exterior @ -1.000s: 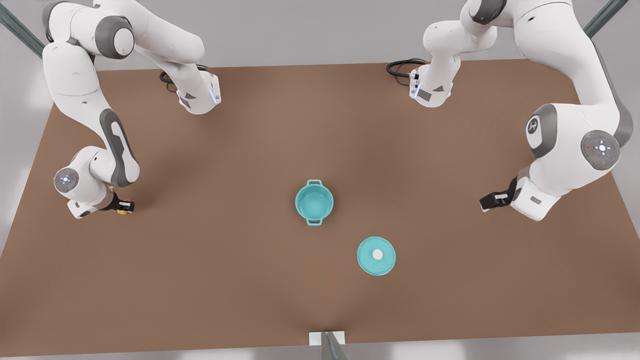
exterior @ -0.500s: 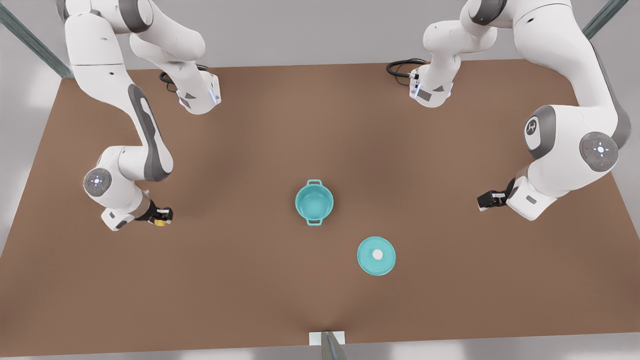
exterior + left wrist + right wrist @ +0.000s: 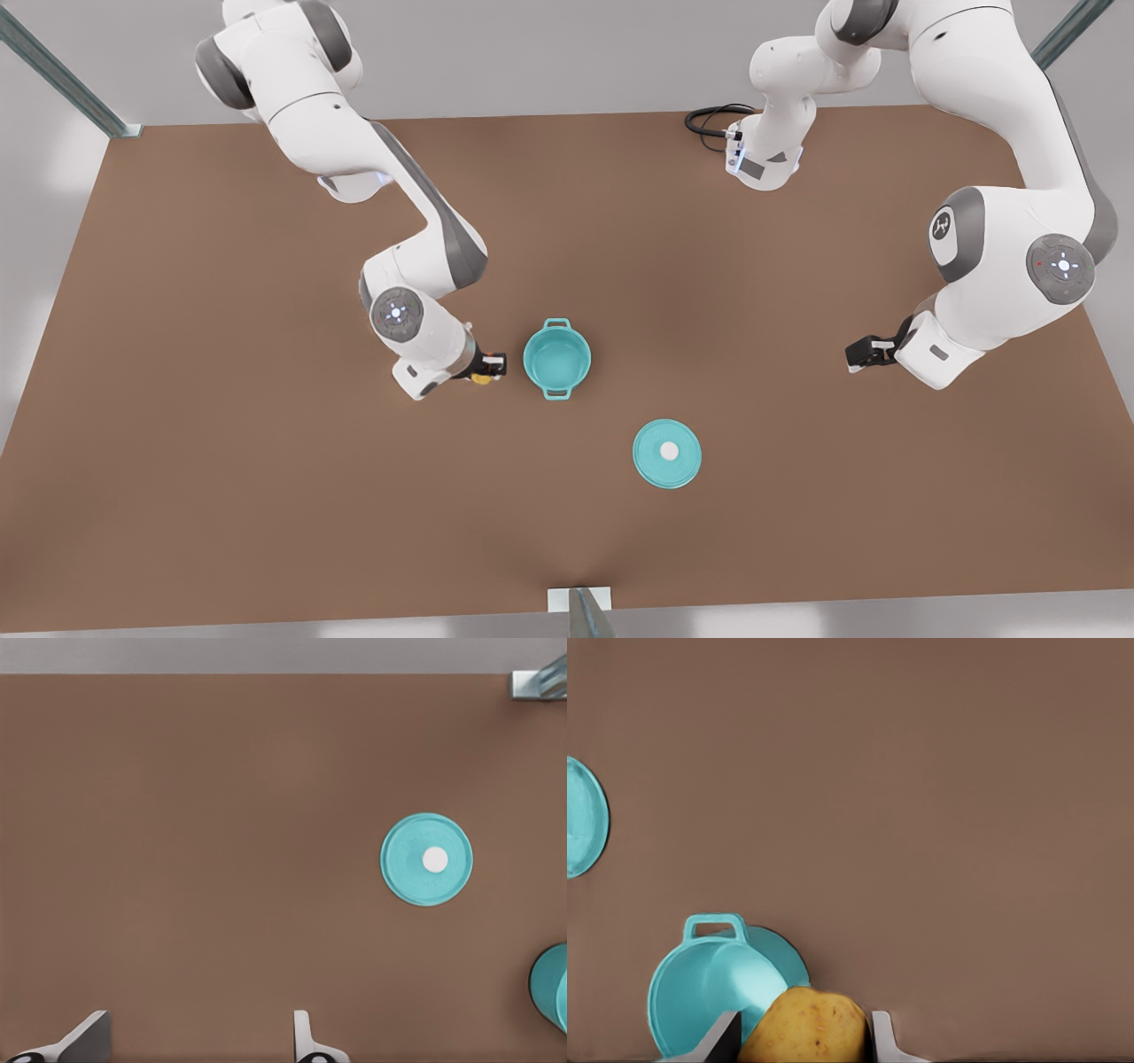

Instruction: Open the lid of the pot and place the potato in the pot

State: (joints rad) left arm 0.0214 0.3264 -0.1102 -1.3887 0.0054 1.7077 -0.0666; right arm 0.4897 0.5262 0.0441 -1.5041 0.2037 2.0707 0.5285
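The teal pot (image 3: 556, 357) stands uncovered at the table's middle, with nothing inside it. The pot lid (image 3: 666, 453), a flat teal disc with a white knob, lies on the table nearer the front edge. My right gripper (image 3: 489, 368) is shut on the yellow potato (image 3: 481, 379) just beside the pot, on the front view's left. The right wrist view has the potato (image 3: 806, 1026) between the fingers, with the pot (image 3: 709, 988) right behind. My left gripper (image 3: 858, 354) waits open at the front view's right. The left wrist view has the lid (image 3: 426, 859) and the pot's edge (image 3: 551, 986).
A brown table (image 3: 266, 496) carries everything. Both arm bases and a black cable (image 3: 709, 120) sit at the far edge. A small white bracket (image 3: 579, 601) sticks up at the middle of the front edge.
My right arm has swung the potato from the front view's far left across the table to just beside the pot. The left gripper has barely shifted. Pot and lid stayed put.
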